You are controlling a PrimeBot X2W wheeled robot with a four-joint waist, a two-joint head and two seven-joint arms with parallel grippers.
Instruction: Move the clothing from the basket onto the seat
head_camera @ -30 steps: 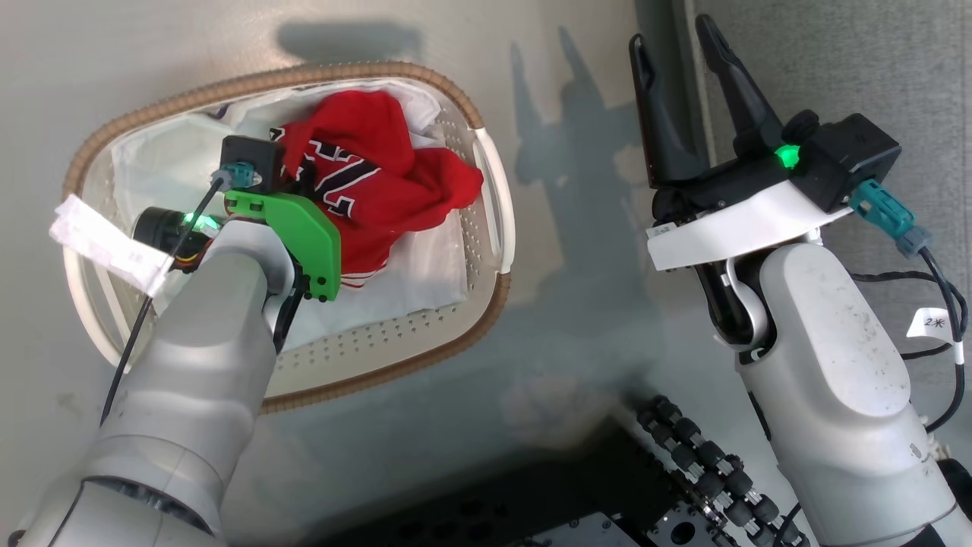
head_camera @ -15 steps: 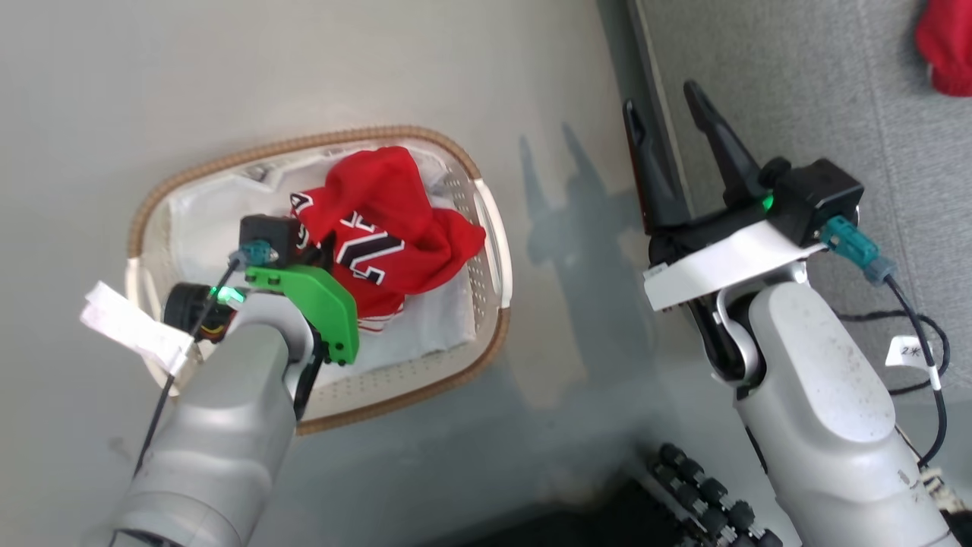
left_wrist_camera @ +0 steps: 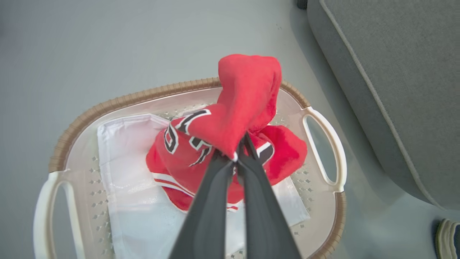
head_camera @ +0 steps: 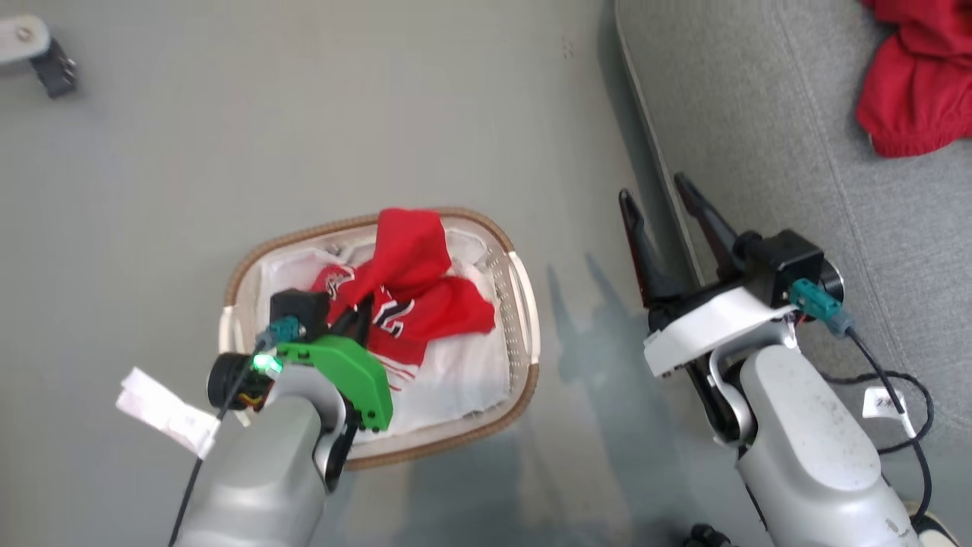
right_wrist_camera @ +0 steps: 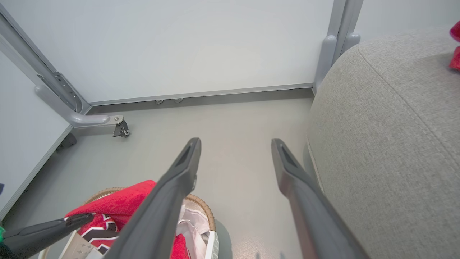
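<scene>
A red jersey [head_camera: 410, 304] with black-and-white numerals hangs partly lifted out of the white basket [head_camera: 525, 304], its lower folds still resting inside. My left gripper [head_camera: 363, 308] is shut on a bunched fold of the jersey [left_wrist_camera: 230, 118], its fingertips [left_wrist_camera: 233, 163] pressed together over the basket [left_wrist_camera: 107, 104]. My right gripper [head_camera: 651, 188] stands open and holds nothing beside the edge of the grey seat [head_camera: 759, 152]. In the right wrist view that gripper [right_wrist_camera: 235, 142] points at the floor, between the basket [right_wrist_camera: 205, 208] and the seat [right_wrist_camera: 388, 126].
A second red garment [head_camera: 911, 99] lies on the seat at the far right. A white liner sheet [left_wrist_camera: 133, 201] covers the basket's bottom. A partition's castor foot [right_wrist_camera: 120, 129] stands on the grey floor at the far left, with white panels behind it.
The head camera has pulled back, so the second garment has come into view. My left gripper has raised the jersey higher above the basket. The right gripper stays open.
</scene>
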